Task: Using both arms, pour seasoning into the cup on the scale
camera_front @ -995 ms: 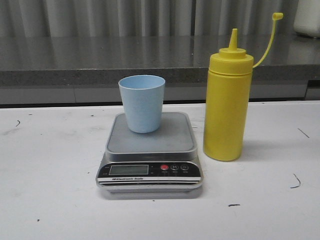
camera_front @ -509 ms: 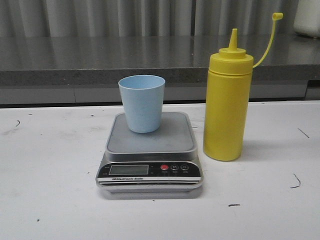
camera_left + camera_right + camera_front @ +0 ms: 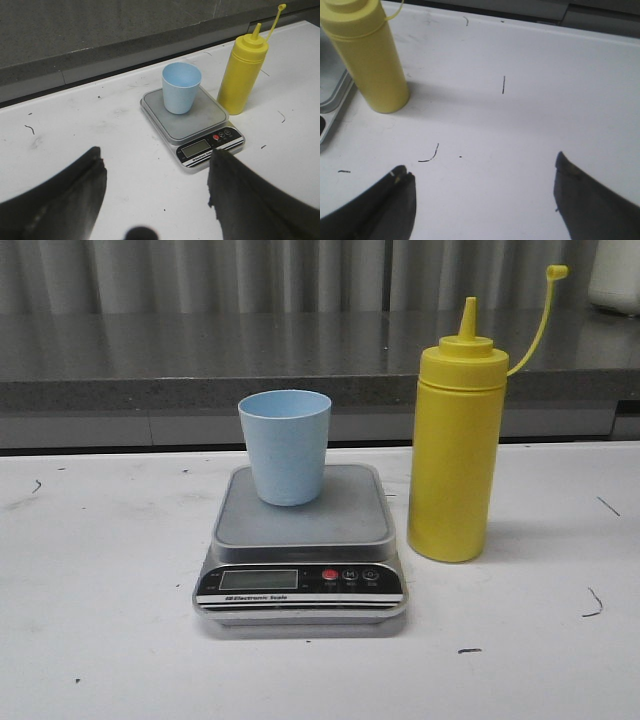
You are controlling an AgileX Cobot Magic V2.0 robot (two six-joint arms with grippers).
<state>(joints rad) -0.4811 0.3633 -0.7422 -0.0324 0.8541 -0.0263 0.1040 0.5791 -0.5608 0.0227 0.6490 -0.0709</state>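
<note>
The pale blue cup (image 3: 285, 445) stands upright on the grey platform of the scale (image 3: 300, 585). The yellow seasoning bottle (image 3: 455, 440) stands upright on the table just right of the scale, its cap hanging on a tether. No gripper shows in the front view. In the left wrist view my left gripper (image 3: 155, 167) is open and empty, hovering in front of the scale (image 3: 200, 117), the cup (image 3: 181, 87) and the bottle (image 3: 244, 75). In the right wrist view my right gripper (image 3: 480, 170) is open and empty over bare table, apart from the bottle (image 3: 367, 55).
The white table (image 3: 100, 590) carries small dark marks. A dark grey counter ledge (image 3: 200, 370) runs along the back. A white object (image 3: 615, 275) stands at the far right on that ledge.
</note>
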